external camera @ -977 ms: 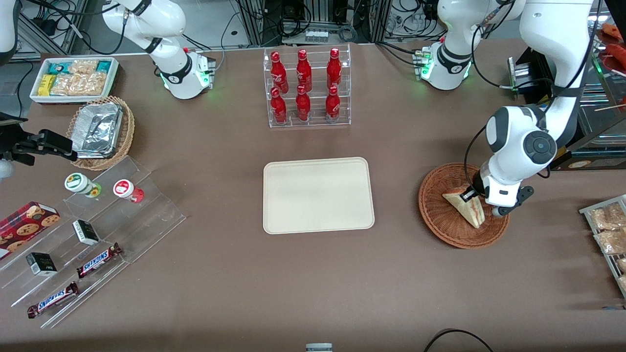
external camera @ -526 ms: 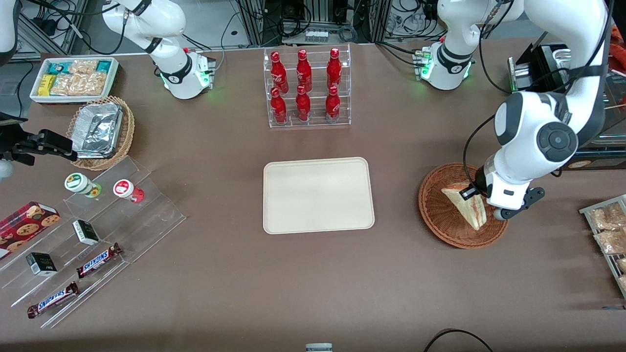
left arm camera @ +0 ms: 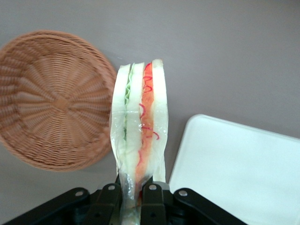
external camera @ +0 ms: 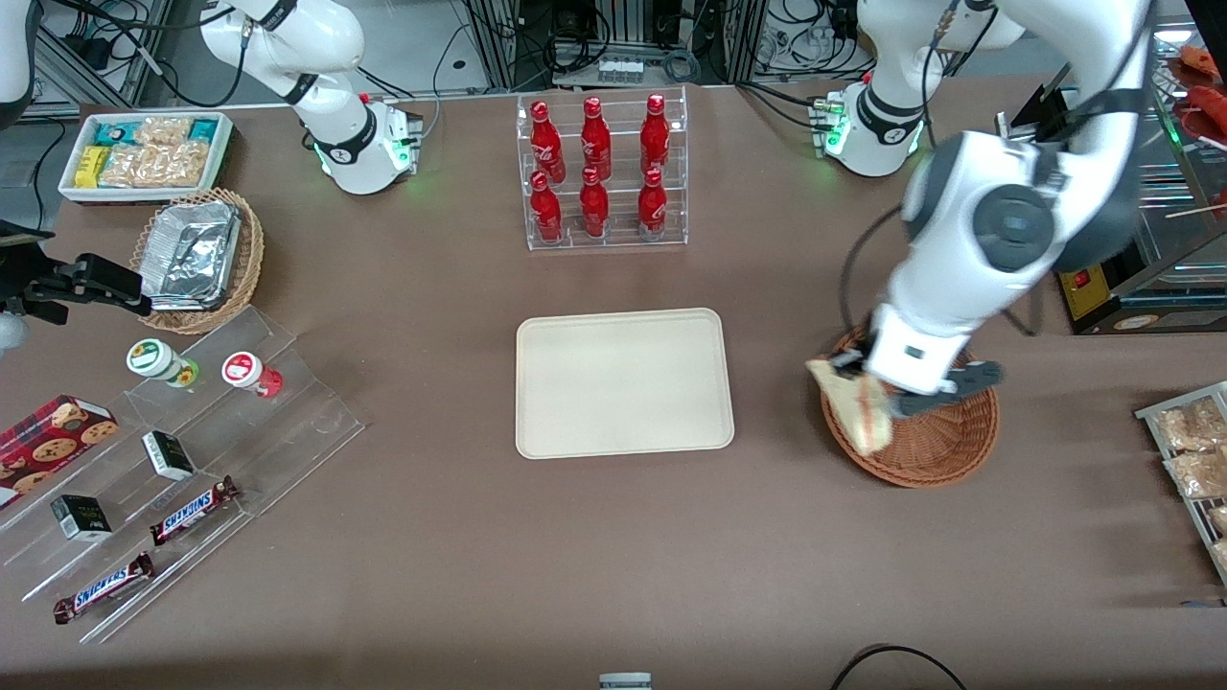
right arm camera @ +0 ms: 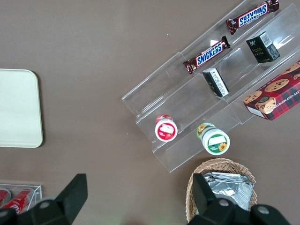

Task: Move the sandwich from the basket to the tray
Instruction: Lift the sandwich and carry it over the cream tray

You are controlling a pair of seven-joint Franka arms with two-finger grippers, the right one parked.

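My gripper (external camera: 868, 383) (left arm camera: 132, 194) is shut on the sandwich (external camera: 855, 406) (left arm camera: 139, 129), a wrapped wedge of white bread with green and red-orange layers. It hangs lifted above the rim of the round reddish-brown wicker basket (external camera: 944, 441) (left arm camera: 51, 101), on the side facing the tray. The basket holds nothing else. The cream rectangular tray (external camera: 623, 381) (left arm camera: 239, 173) lies flat mid-table, toward the parked arm's end from the basket, with nothing on it.
A clear rack of red bottles (external camera: 601, 172) stands farther from the camera than the tray. A rack of wrapped snacks (external camera: 1189, 450) sits at the working arm's table end. Toward the parked arm's end are a tan basket with foil trays (external camera: 196, 257) and acrylic steps with candy bars (external camera: 182, 460).
The gripper has lifted the sandwich out of the basket and carried it toward the tray, now over the basket's rim. The arm's wrist has swung toward the middle of the table.
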